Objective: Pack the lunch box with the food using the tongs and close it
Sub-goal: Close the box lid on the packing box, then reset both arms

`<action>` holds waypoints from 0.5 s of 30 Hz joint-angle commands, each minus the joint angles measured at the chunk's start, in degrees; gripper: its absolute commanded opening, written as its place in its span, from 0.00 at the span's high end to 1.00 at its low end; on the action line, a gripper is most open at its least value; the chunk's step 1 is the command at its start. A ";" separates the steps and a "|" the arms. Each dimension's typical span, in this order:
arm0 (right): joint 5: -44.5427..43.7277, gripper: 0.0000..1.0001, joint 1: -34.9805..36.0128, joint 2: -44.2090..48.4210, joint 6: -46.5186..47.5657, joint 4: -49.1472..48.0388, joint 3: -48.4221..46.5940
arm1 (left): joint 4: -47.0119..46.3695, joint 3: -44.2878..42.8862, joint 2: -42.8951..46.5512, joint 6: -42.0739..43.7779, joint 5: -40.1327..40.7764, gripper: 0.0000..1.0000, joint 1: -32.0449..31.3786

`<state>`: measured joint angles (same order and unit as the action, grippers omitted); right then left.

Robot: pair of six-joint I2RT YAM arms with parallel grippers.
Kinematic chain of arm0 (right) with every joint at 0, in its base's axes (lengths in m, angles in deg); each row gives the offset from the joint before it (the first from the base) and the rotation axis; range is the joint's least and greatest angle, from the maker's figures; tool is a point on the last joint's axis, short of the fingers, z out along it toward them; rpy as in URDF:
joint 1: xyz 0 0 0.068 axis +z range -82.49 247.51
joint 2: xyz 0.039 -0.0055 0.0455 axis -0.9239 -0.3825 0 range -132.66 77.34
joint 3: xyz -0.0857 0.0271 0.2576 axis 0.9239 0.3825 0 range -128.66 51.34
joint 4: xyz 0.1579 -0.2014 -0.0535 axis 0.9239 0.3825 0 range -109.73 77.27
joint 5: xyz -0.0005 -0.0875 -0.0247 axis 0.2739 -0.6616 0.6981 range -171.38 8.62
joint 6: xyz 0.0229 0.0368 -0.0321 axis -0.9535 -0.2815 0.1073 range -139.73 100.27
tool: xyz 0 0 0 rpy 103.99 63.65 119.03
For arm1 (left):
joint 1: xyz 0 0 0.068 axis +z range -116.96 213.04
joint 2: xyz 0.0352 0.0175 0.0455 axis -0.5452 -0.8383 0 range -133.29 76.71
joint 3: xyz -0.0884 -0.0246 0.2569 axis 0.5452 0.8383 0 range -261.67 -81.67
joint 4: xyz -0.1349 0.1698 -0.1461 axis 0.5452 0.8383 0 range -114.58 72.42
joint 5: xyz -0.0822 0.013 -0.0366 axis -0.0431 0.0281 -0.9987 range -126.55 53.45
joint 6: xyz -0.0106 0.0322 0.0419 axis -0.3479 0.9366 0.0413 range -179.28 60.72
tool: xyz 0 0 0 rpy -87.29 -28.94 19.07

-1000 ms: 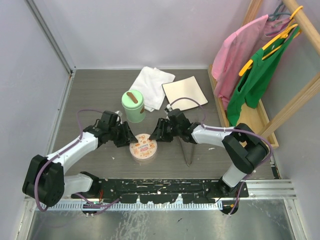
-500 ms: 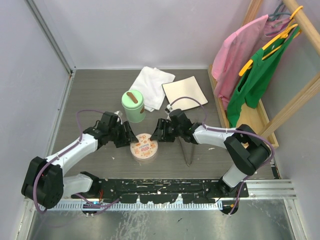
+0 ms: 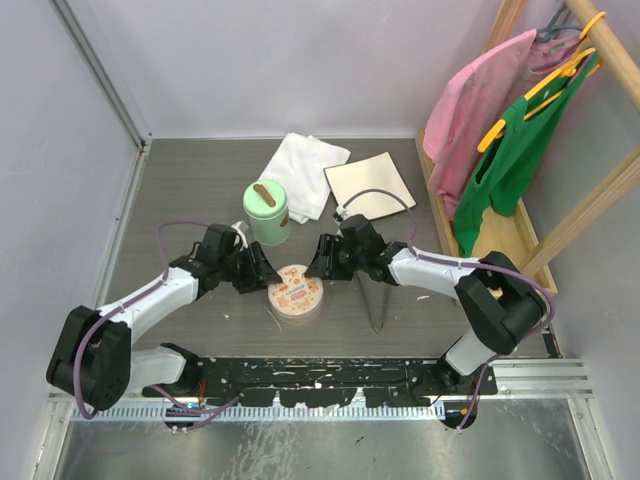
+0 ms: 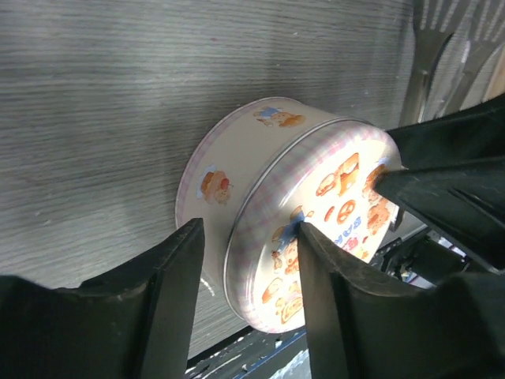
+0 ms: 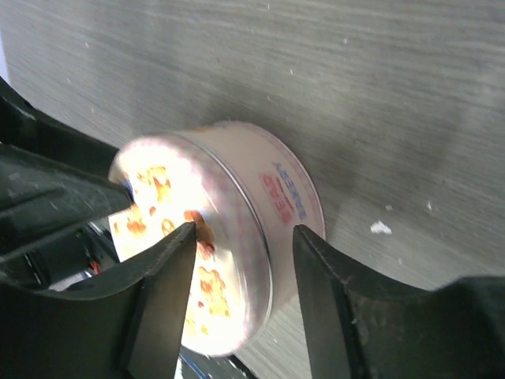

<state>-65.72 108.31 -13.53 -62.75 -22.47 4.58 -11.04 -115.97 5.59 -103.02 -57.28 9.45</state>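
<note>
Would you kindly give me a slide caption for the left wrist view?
Left gripper straddling the rim of a lidded tin, right gripper at the far side.

white cloth (image 3: 303, 170) beside beige mat (image 3: 369, 186); pink garment (image 3: 470, 105) and green garment (image 3: 515, 155) hang from wooden rack (image 3: 612, 45).

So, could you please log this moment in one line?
lunch box: closed | left end effector: open, straddling it | right end effector: open, straddling it | tongs: on table

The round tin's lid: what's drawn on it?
The lid shows orange-brown pastries on pale pink checks; clearest in left wrist view.
</note>
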 commanded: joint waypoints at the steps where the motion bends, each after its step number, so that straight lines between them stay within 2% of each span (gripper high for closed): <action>1: 0.19 0.39 0.51 6.91 3.72 6.23 0.41 | 9.97 0.51 3.44 1.73 6.76 0.45 -0.58; 4: 2.85 0.37 0.51 9.81 3.47 6.00 2.35 | 12.02 -1.00 7.40 2.04 7.39 0.36 -0.56; 7: 6.33 0.40 0.51 10.27 1.69 4.89 5.89 | 11.44 -0.84 9.26 1.64 5.08 0.32 -0.58; 11: 5.21 0.48 0.42 9.15 -1.87 1.32 11.06 | 10.37 0.50 9.10 1.30 1.94 0.32 -0.58; 15: 1.03 0.55 0.43 8.63 -1.75 3.82 10.15 | 11.02 1.28 11.08 0.78 2.44 0.35 -0.58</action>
<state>-60.32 108.46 -4.18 -64.50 -21.38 14.63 -0.85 -115.36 14.21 -102.13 -53.85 9.10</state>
